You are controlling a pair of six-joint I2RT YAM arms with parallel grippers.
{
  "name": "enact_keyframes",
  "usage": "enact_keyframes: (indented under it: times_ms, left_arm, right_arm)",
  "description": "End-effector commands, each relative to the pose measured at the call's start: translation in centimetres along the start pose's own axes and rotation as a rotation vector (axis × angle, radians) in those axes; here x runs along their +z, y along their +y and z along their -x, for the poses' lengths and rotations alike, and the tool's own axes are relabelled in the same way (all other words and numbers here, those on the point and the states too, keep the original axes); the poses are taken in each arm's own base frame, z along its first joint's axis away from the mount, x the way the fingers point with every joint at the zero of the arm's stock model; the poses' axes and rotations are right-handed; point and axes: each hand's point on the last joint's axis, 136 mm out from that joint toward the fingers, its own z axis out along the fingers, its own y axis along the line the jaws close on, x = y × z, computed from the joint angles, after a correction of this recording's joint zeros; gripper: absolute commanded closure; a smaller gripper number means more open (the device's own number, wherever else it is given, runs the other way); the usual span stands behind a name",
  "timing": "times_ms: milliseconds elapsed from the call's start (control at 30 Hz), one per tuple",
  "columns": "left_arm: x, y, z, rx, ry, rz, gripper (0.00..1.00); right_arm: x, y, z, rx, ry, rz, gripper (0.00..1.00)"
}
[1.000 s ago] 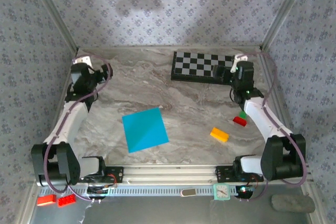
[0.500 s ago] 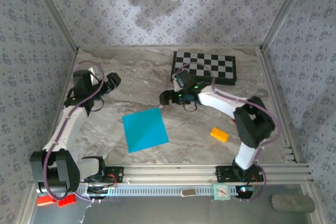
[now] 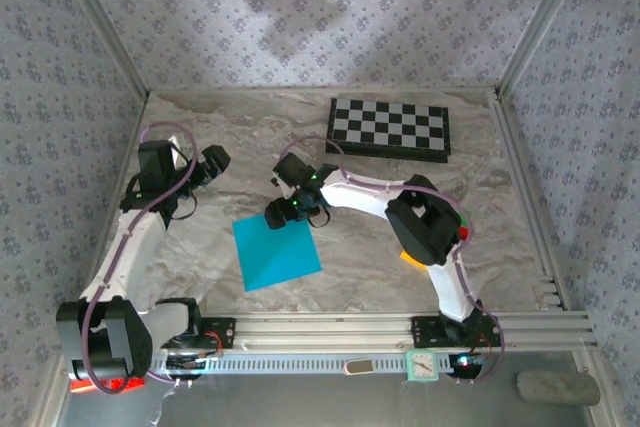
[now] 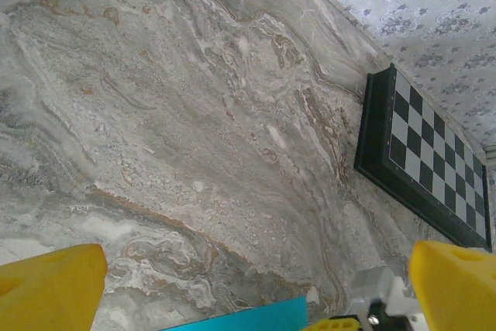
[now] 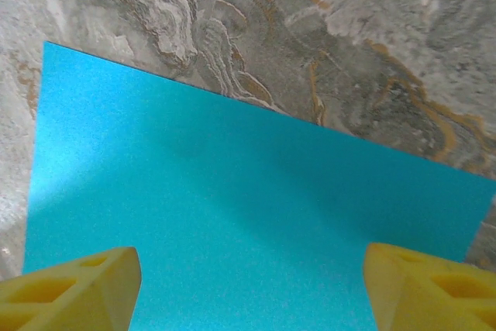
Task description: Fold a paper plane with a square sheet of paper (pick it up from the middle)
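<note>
The square sheet of paper [image 3: 276,250] lies flat on the marbled table, bright cyan-blue, left of centre. My right gripper [image 3: 290,212] hangs over the sheet's far edge, open. In the right wrist view the paper [image 5: 248,207] spreads between and beneath the yellow fingertips [image 5: 70,288], and the right gripper [image 5: 252,292] holds nothing. My left gripper [image 3: 215,162] hovers open over bare table behind and left of the sheet. The left gripper [image 4: 252,300] frames a sliver of the paper's edge [image 4: 248,317] in the left wrist view.
A chessboard [image 3: 390,127] lies at the back, also visible as the chessboard [image 4: 426,168] in the left wrist view. A small orange block [image 3: 407,258] peeks out from under the right arm, with a red and green piece [image 3: 462,232] beside it. Patterned walls enclose the table.
My right arm has swung from the back right corner across the table to the paper's far edge. The left gripper has shifted a little to the right.
</note>
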Motion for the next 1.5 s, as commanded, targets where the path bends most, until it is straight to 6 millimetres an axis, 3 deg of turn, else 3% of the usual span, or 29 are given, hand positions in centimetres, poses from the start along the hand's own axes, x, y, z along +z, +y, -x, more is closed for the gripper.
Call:
enact_keyframes:
  times_ms: [0, 100, 267, 400, 533, 733, 833, 900, 1000, 1100, 1267, 1433, 1467]
  left_arm:
    - [-0.3, 0.2, -0.3, -0.004, 0.003, 0.007, 0.0]
    - [-0.2, 0.3, -0.5, -0.013, 0.015, 0.008, 0.0]
    - [0.3, 0.5, -1.4, -0.033, 0.063, 0.012, 0.0]
    - [0.9, 0.6, -2.9, -0.021, 0.133, 0.034, 0.0]
    - [1.6, 0.8, -5.0, 0.016, 0.223, 0.087, 0.0]
    - [3.4, 0.2, -8.7, 0.106, 0.37, 0.157, 0.0]
    - [4.2, -0.7, -10.7, 0.191, 0.44, 0.189, 0.0]
    - [4.8, -1.5, -11.7, 0.27, 0.481, 0.215, 0.0]
    - [5.8, -2.6, -13.2, 0.379, 0.544, 0.234, 0.0]
    - [7.1, -3.6, -14.8, 0.512, 0.617, 0.275, 0.01]
    - [9.6, -4.1, -16.2, 0.672, 0.688, 0.372, 0.03]
    - [11.9, -4.5, -17.3, 0.709, 0.739, 0.396, 0.05]
    - [12.3, -4.5, -17.3, 0.707, 0.746, 0.402, 0.06]
  right_arm:
    - [0.7, -0.5, -0.6, -0.012, 0.044, -0.039, 0.23]
    - [1.3, -2.0, -0.6, 0.03, 0.041, -0.091, 0.22]
    - [1.6, -6.6, 0.6, 0.195, -0.005, -0.221, 0.22]
    - [1.3, -10.5, 2.1, 0.388, -0.063, -0.303, 0.22]
    - [1.1, -12.3, 3.2, 0.507, -0.087, -0.336, 0.22]
    - [-0.8, -11.4, 6.6, 0.556, -0.154, -0.212, 0.22]
    - [-4.7, -9.9, 9.6, 0.524, -0.267, -0.066, 0.2]
    - [-7.5, -9.7, 10.3, 0.518, -0.333, -0.025, 0.17]
    - [-10.1, -11.2, 9.6, 0.536, -0.385, -0.045, 0.13]
    - [-11.9, -14.0, 8.0, 0.561, -0.417, -0.111, 0.06]
    - [-13.6, -17.6, 4.9, 0.606, -0.438, -0.207, 0.0]
    - [-15.1, -19.4, 3.3, 0.638, -0.466, -0.267, 0.0]
    - [-14.5, -20.0, 1.9, 0.654, -0.44, -0.283, 0.0]
